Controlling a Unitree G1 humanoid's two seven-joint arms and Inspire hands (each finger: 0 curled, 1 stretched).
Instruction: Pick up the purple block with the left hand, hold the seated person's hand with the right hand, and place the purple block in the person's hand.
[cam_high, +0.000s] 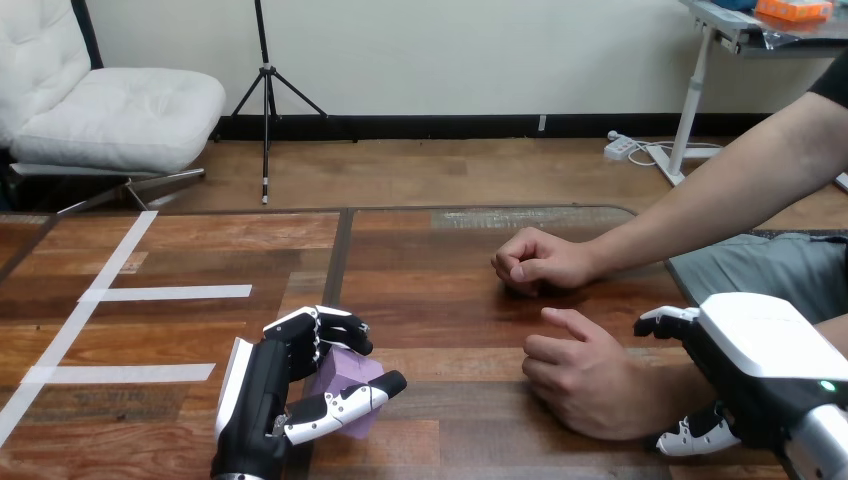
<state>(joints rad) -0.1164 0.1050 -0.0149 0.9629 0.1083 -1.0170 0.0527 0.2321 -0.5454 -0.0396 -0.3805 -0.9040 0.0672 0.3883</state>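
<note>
Nothing legible shows (no text, label or number).

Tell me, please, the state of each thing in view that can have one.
purple block: gripped by the left hand, low over the table.
left hand: fingers curled round the purple block.
right hand: open, fingers and thumb either side of the person's wrist.
person's nearer hand: loosely curled, empty, on the table.
person's farther hand: a fist, on the table.

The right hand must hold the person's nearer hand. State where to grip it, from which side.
Probably at the wrist end of the person's nearer hand, coming from the view's right, where the right hand is. It rests knuckles up, fingers curled leftward, leaving the wrist side reachable.
</note>
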